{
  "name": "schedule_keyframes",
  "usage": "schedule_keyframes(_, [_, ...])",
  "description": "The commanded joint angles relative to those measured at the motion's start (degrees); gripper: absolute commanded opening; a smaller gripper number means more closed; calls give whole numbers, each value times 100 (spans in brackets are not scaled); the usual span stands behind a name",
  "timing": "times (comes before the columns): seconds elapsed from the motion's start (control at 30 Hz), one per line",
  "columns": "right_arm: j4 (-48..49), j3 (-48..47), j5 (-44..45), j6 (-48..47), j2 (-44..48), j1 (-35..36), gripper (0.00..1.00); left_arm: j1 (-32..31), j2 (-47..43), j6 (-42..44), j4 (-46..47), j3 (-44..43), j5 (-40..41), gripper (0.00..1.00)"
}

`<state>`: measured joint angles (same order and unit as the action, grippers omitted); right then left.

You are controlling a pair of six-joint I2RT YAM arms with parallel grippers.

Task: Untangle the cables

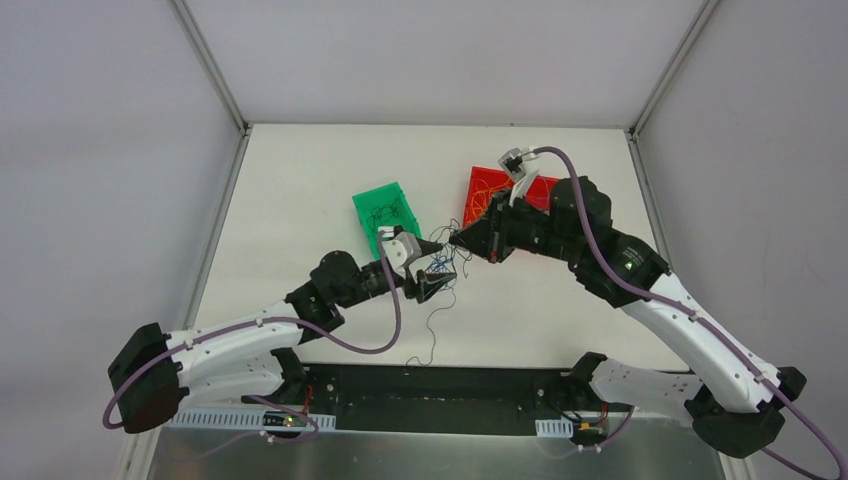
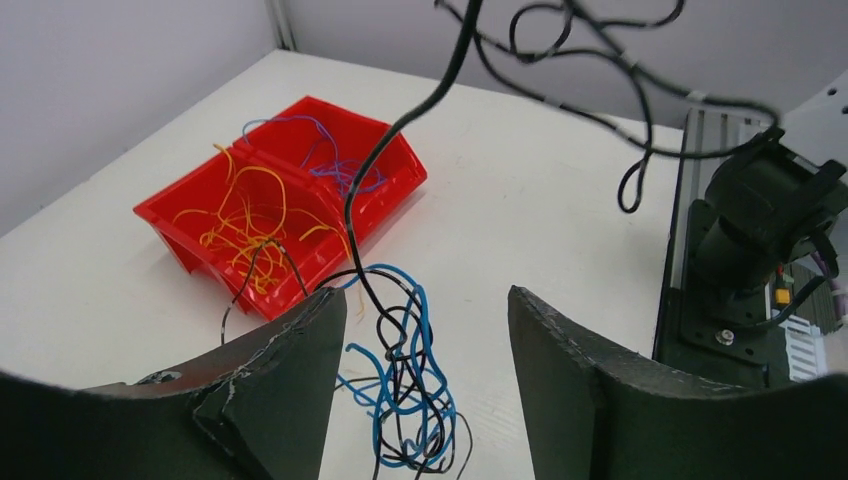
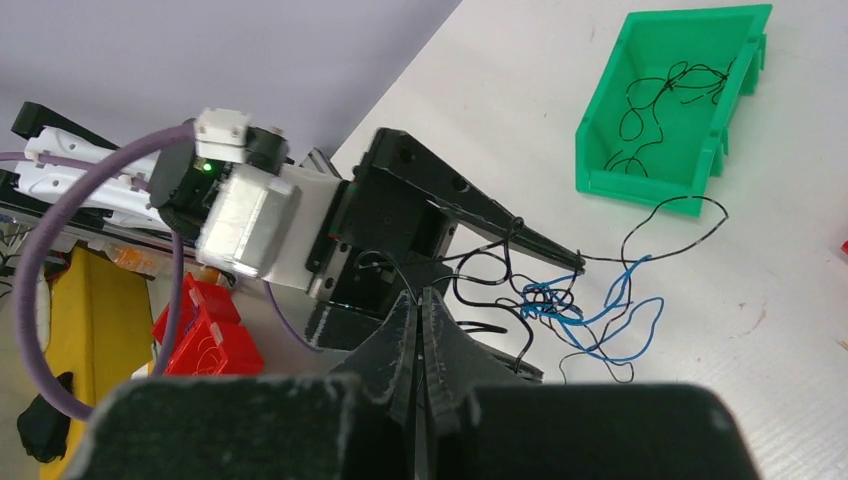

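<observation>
A small tangle of blue and black cables [image 2: 410, 385] hangs in the air between the open fingers of my left gripper [image 2: 425, 295]; the fingers do not touch it. In the top view the tangle [image 1: 443, 268] sits by my left gripper [image 1: 438, 266]. My right gripper [image 3: 420, 298] is shut on a thin black cable that rises from the tangle [image 3: 560, 300]; its tip [image 1: 458, 240] is just above the left gripper. The black strand [image 2: 455, 70] runs up out of the left wrist view.
A red bin [image 1: 478, 182] at the back holds orange-yellow strands [image 2: 245, 215] and blue strands [image 2: 335, 165] in separate compartments. A green bin [image 1: 363, 205] holds black strands [image 3: 665, 95]. A loose black strand [image 1: 432, 335] trails toward the near edge.
</observation>
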<state>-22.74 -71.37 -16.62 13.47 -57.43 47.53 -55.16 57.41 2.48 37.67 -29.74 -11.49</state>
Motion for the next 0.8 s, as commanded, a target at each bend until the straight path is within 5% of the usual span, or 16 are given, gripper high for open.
schedule_keyframes(0.0, [-68, -224, -162, 31, -49, 44, 0, -33, -564, 77, 718, 102, -140, 61])
schedule_keyframes(0.17, [41, -73, -427, 4, -127, 46, 0, -23, -895, 186, 688, 215, 73, 52])
schedule_keyframes(0.4, [-39, -434, -654, 158, -311, 103, 0, -30, -209, 178, 517, -73, -219, 43])
schedule_keyframes(0.77, [-536, -2243, 772, 523, -225, 100, 0, -27, 939, 86, 153, -438, -179, 24])
